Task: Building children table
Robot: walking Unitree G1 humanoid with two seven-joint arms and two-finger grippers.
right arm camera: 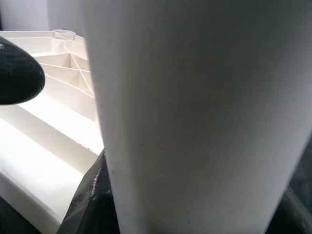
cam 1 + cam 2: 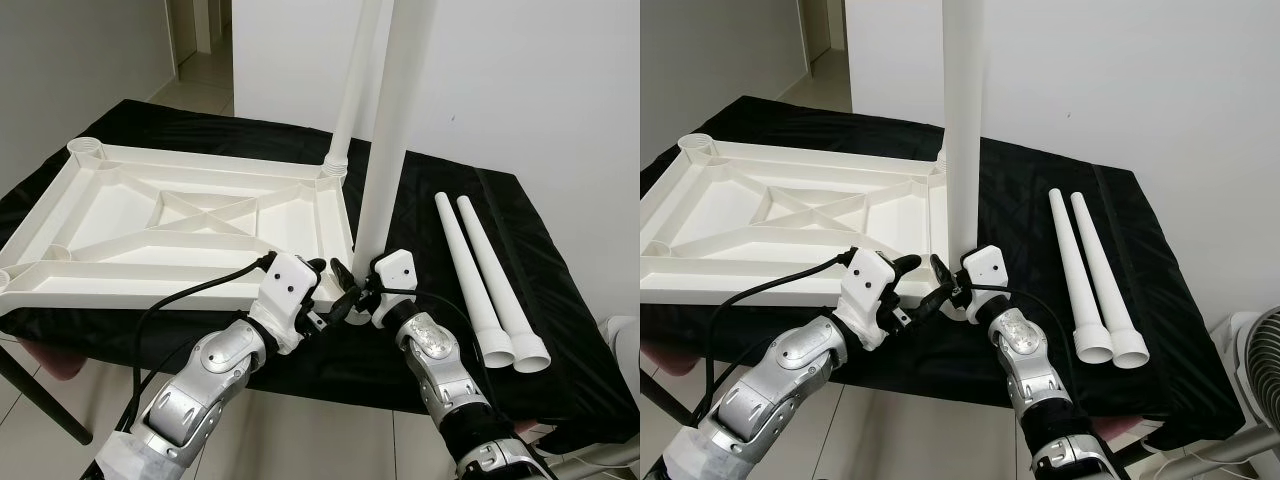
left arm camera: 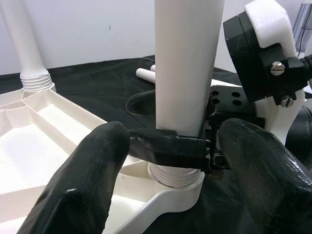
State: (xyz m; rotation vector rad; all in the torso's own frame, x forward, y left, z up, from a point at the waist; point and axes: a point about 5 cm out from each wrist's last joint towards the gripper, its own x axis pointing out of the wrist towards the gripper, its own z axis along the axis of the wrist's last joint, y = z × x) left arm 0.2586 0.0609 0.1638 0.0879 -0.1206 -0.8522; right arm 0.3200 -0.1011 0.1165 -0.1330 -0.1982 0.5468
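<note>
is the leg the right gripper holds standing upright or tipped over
Upright: the leg rises vertically from the tabletop's near corner socket, with the right gripper closed around its base.

head views downward; wrist views near table leg (image 3: 187,73)

We see even, bright indoor light in both eye views, sharp throughout, with soft shadows inside the ribs of the white tabletop (image 2: 180,215). The black cloth (image 2: 470,230) shows faint sheen, no hard glare. In the left wrist view the near fingertips (image 3: 78,190) are blurred. The right wrist view is soft, its leg (image 1: 195,112) out of focus.
</note>
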